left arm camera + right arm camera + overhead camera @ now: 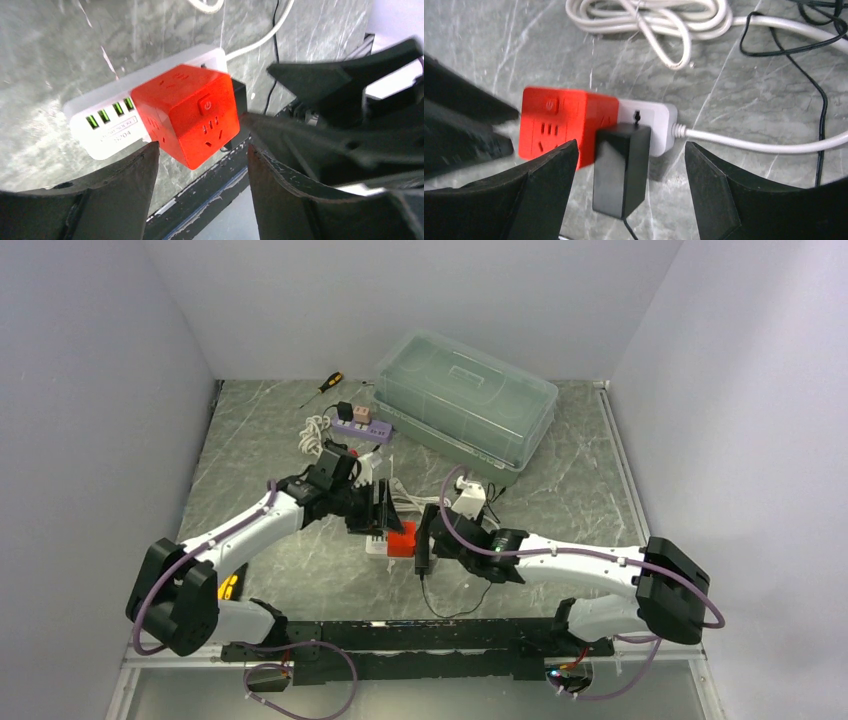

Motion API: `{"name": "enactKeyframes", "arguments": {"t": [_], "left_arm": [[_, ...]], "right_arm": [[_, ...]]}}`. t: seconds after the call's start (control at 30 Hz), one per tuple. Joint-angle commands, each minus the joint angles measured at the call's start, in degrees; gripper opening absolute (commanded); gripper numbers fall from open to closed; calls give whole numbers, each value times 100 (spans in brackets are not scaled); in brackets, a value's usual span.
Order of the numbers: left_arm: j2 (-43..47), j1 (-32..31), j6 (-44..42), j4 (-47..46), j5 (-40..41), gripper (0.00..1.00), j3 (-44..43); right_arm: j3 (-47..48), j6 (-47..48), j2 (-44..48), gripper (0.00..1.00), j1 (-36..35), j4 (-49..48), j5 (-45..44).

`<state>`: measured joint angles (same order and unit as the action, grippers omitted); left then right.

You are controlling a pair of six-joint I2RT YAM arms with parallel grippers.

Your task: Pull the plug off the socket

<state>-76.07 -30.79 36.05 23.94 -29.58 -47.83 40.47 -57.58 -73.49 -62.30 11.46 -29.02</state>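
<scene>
A red cube socket (pixel 187 112) on a white base (pixel 100 120) lies on the marble table; it also shows in the right wrist view (pixel 559 122) and the top view (pixel 400 539). A black plug adapter (pixel 620 167) is plugged into the white base beside the cube, its thin black cord trailing toward the near edge. My right gripper (pixel 629 160) is open, its fingers either side of the black plug without touching it. My left gripper (pixel 202 155) is open just short of the red cube, with the cube's corner between its fingertips. In the top view the left gripper (pixel 380 510) and right gripper (pixel 425 538) flank the socket.
A white cable (pixel 764 142) runs from the socket base to a coil (pixel 644 20). A clear plastic box (pixel 465 395), a purple power strip (pixel 360 427) and a screwdriver (pixel 325 385) lie at the back. A black rail (pixel 420 635) runs along the near edge.
</scene>
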Motion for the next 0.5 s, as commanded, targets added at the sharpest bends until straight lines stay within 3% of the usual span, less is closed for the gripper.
{"name": "enactKeyframes", "arguments": {"t": [0.0, 0.2, 0.47], "left_arm": [[157, 60, -601, 677, 698, 70, -814], [-281, 81, -973, 866, 451, 68, -1044], [-493, 79, -1205, 833, 146, 61, -883]], "right_arm": [[453, 184, -49, 80, -487, 552, -486], [425, -86, -67, 71, -1059, 815, -870], [623, -103, -397, 68, -1258, 950, -1029]]}}
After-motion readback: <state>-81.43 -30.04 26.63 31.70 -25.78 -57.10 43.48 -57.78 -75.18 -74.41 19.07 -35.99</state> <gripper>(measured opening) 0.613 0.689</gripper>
